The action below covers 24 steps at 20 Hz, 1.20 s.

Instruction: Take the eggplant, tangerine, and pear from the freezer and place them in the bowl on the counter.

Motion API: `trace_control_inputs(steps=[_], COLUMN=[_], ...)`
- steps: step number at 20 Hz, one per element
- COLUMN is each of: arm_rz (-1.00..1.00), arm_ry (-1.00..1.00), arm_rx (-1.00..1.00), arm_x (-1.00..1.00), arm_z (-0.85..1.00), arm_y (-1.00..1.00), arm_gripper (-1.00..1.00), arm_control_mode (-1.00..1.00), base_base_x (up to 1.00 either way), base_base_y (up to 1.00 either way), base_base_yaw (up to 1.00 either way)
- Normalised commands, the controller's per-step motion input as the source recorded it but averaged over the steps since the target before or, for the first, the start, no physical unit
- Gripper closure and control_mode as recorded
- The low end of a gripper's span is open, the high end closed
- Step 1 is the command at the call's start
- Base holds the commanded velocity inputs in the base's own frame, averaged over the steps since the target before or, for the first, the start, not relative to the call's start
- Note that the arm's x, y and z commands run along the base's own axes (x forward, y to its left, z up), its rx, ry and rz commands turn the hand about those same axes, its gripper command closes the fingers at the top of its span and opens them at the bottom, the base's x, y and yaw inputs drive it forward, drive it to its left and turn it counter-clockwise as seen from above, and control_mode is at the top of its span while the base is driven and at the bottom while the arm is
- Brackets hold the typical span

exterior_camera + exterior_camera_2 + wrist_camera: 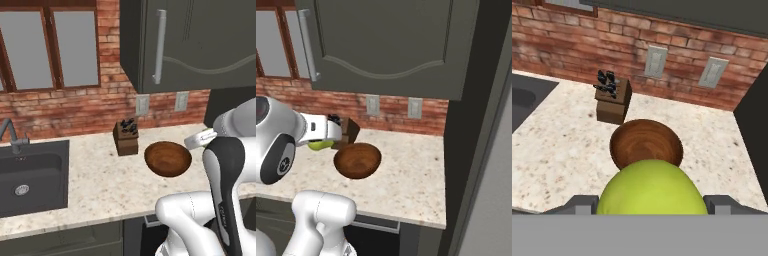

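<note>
My gripper (649,201) is shut on the pear (651,187), a yellow-green fruit that bulges between the two fingers. From the right base view the pear (320,145) hangs under the hand (323,134), just left of the bowl (357,160). The reddish-brown wooden bowl (646,142) sits on the beige speckled counter (557,155), a little ahead of and below the fruit, and its inside looks empty. In the left base view the hand (199,139) hovers at the bowl's (168,158) right rim. The eggplant and tangerine are out of view.
A knife block (125,137) stands just behind the bowl by the brick wall. The dark sink (30,177) with its tap is inset at the left. Dark wall cabinets (386,45) hang overhead. A tall dark-grey panel (488,200) closes the counter's right end.
</note>
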Motion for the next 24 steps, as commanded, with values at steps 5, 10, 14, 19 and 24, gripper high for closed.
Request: trace_control_inputs(steps=[5,10,14,19,24], arm_rz=[0.0,-0.02,0.0,0.0,0.0], arm_ry=[0.0,0.0,0.0,0.0,0.01], arm_rx=[0.0,0.0,0.0,0.01,0.0], arm_x=[0.0,0.03,0.27,0.41,0.41], arm_z=[0.0,-0.25,-0.55,-0.49,-0.28], arm_y=[0.0,0.0,0.0,0.01,0.0], arm_gripper=[1.0,1.0,1.0,1.0,1.0], arm_control_mode=[1.0,-1.0,-1.0,-1.0,-1.0], base_base_x=[0.14,0.0,0.0,0.0,0.0], base_base_y=[0.15,0.0,0.0,0.0,0.0], base_base_yaw=[-0.03,0.0,0.0,0.0,0.0])
